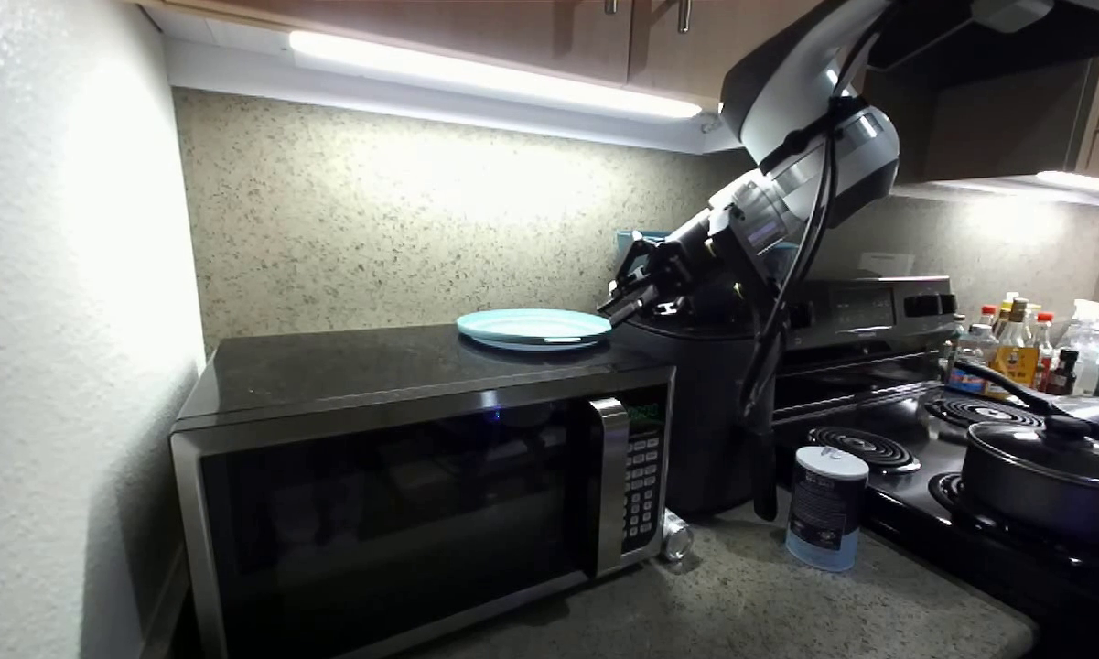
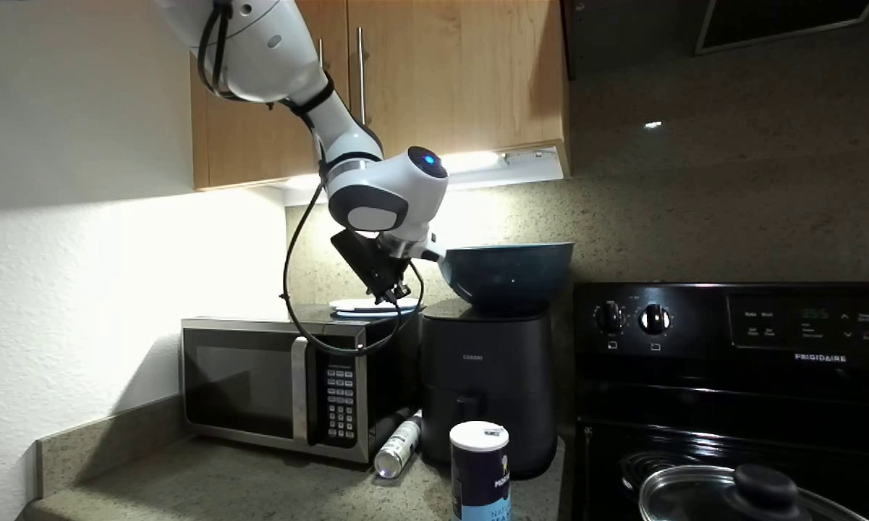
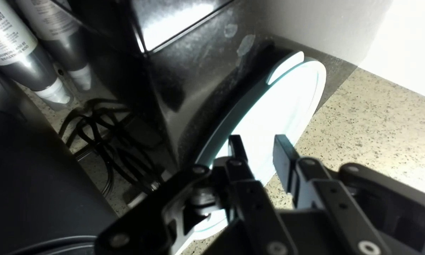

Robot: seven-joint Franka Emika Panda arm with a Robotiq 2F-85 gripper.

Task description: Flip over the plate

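Nearest, a salt canister (image 1: 826,513) stands close to the edge of the counter (image 1: 741,595) beside the stove (image 2: 687,369). Farther in, a can (image 2: 399,445) lies between the microwave (image 1: 403,513) and the air fryer (image 2: 488,383). On the microwave's top, set back from the front edge and close to the rear corner on the fryer's side, the plate (image 1: 533,326) lies flat, seemingly hollow side up. The gripper (image 3: 259,146) slants down near the fryer-side edge, its fingers apart with nothing seen pinched between them. The plate lies ahead of the fingertips, toward the side wall (image 1: 64,302); its fryer-side rim is nearest, though whether the pads touch it does not show. Being round, it gives no long axis to follow, so the move turns on that level rim. The wrist view suggests one finger sits lower than the other, which would suit a pinch from under and over. Farthest, the backsplash (image 1: 348,229) rises behind the plate and could crowd the turn.
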